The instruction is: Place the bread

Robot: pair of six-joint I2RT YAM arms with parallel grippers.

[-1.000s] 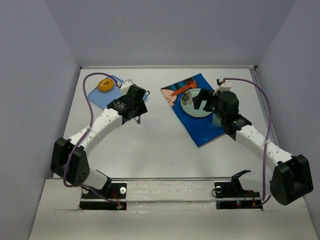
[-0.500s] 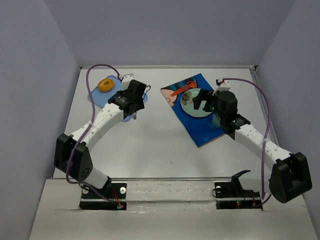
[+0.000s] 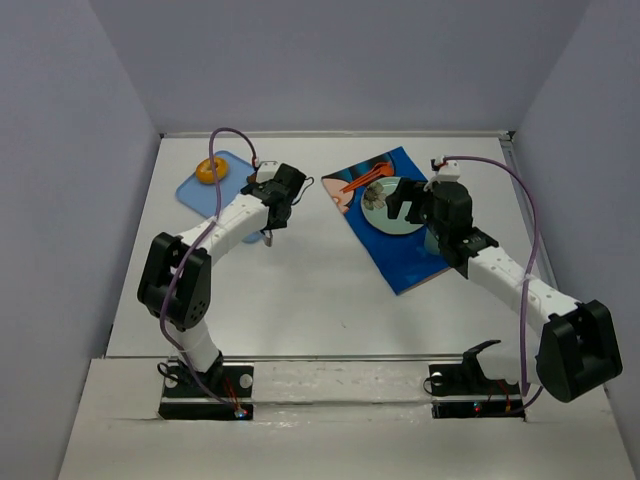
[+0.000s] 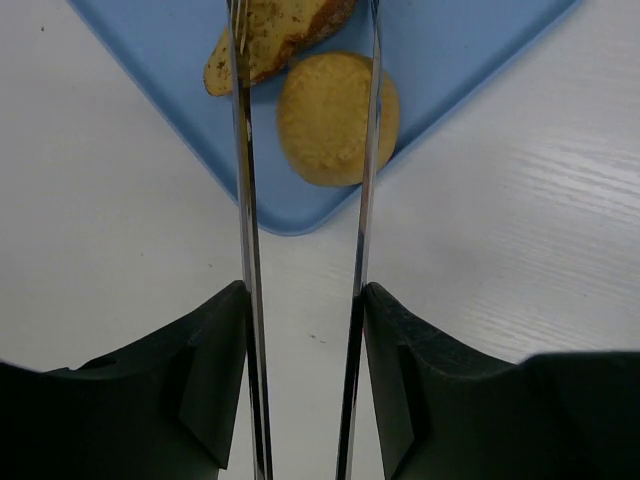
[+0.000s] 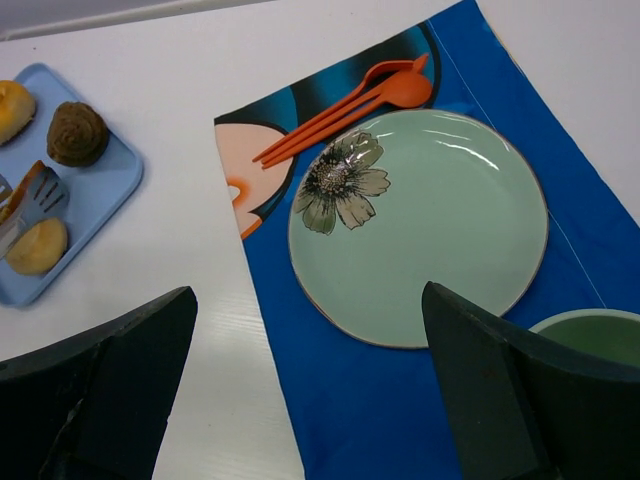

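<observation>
My left gripper [image 4: 304, 290] is shut on metal tongs [image 4: 243, 180], whose two blades reach forward over a blue tray [image 4: 160, 70]. The tong tips sit around a toasted bread slice [image 4: 285, 25] at the top edge of the left wrist view. A round bun [image 4: 338, 120] lies on the tray just beneath. In the top view the left gripper [image 3: 274, 198] is at the tray's right edge. My right gripper [image 5: 308, 292] is open and empty, above the near edge of a green flowered plate [image 5: 450, 230]. The plate [image 3: 390, 205] is bare.
The plate rests on a blue placemat [image 5: 330, 400] with an orange fork and spoon [image 5: 350, 100] beside it. A green cup [image 5: 595, 335] is at the right. The tray [image 5: 110, 185] also holds a dark muffin [image 5: 78, 133] and another bun [image 5: 12, 108].
The left arm has swung its elbow in and the gripper has come down lower. The right arm has not moved.
</observation>
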